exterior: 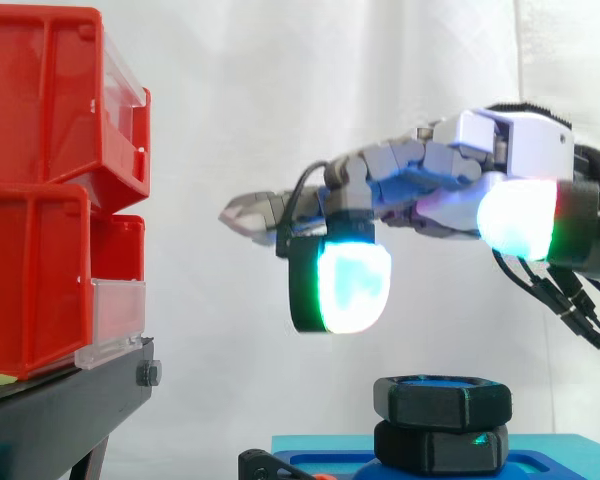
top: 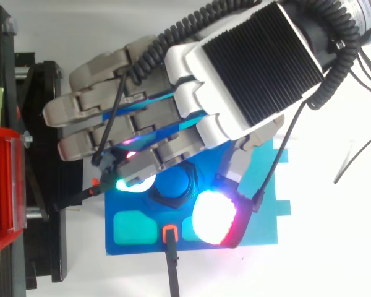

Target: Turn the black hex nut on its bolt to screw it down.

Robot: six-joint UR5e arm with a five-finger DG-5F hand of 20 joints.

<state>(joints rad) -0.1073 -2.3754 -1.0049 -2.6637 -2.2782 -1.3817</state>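
The black hex nut (exterior: pixel 442 400) sits on its blue bolt (top: pixel 175 182), above a second black nut (exterior: pixel 440 447), on a blue base (top: pixel 260 216) at the bottom of the side view. My hand (exterior: pixel 420 170) hovers over it, coming in from the right. Its fingers reach out to the left and are relaxed. One fingertip pad (exterior: pixel 352 285) glows cyan-green and hangs down to the left of the nut, a little above it. The thumb pad (exterior: pixel 518 218) glows white and red to the right. Nothing is held, and neither pad touches the nut.
Red bins (exterior: pixel 50 180) stand stacked on a black stand (exterior: pixel 70 400) at the left, close to the outstretched fingers. A black clamp arm with an orange tip (top: pixel 170 235) holds the base's front edge. Behind hangs a white curtain.
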